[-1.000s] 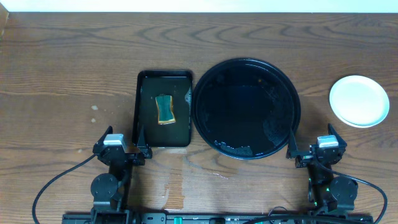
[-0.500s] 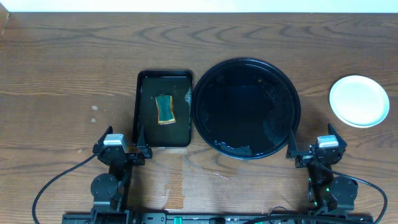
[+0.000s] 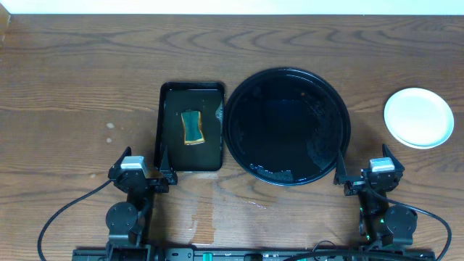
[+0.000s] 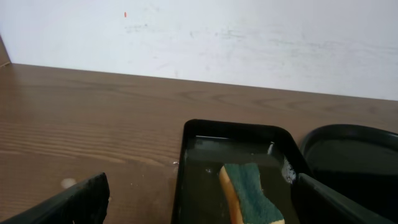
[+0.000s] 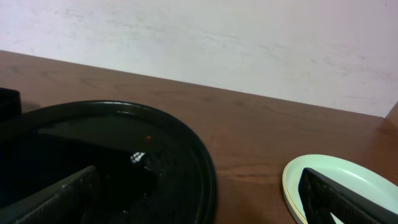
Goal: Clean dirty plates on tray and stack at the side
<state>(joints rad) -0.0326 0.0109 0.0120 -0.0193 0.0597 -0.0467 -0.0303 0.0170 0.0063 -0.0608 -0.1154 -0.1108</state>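
The large round black tray sits at the table's middle with wet streaks and no plates on it; its rim also shows in the right wrist view and the left wrist view. The plates are stacked on the table at the right, a pale mint-white one on top with a yellow edge under it in the right wrist view. My left gripper is open and empty near the front edge, left of the tray. My right gripper is open and empty between tray and stack.
A smaller rectangular black tray holds liquid and a green-and-yellow sponge, also in the left wrist view. A white wall runs along the table's far edge. Small pale spots mark the wood at the left.
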